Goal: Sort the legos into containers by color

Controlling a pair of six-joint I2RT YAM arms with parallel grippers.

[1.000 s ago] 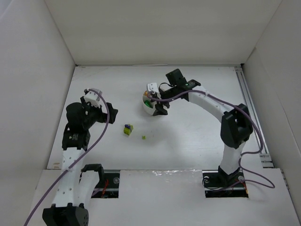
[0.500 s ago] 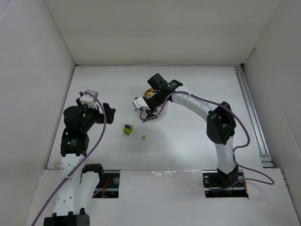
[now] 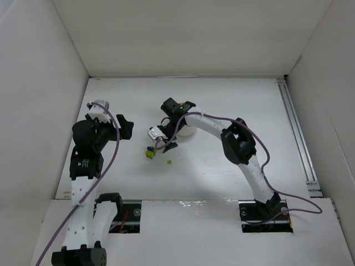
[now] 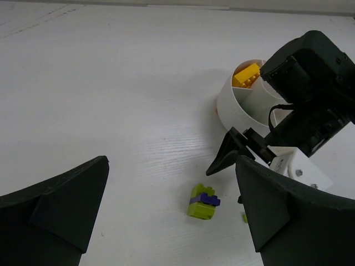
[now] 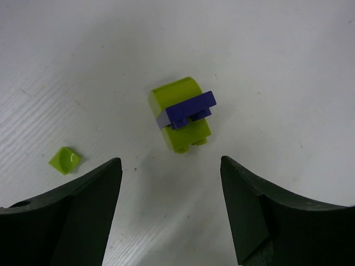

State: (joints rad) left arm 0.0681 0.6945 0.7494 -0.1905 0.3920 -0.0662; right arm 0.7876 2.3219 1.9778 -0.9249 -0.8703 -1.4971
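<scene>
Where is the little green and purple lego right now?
From above, the green and purple lego lies on the table, left of the middle. It sits just ahead of the open right gripper, with a tiny green bit close by.

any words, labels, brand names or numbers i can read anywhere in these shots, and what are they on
No readable text in any view.
Faint pale marks on the left arm's black joint: too small to read.
Green-and-purple lego clump, loose green bit, yellow lego, white dish: no print visible.
</scene>
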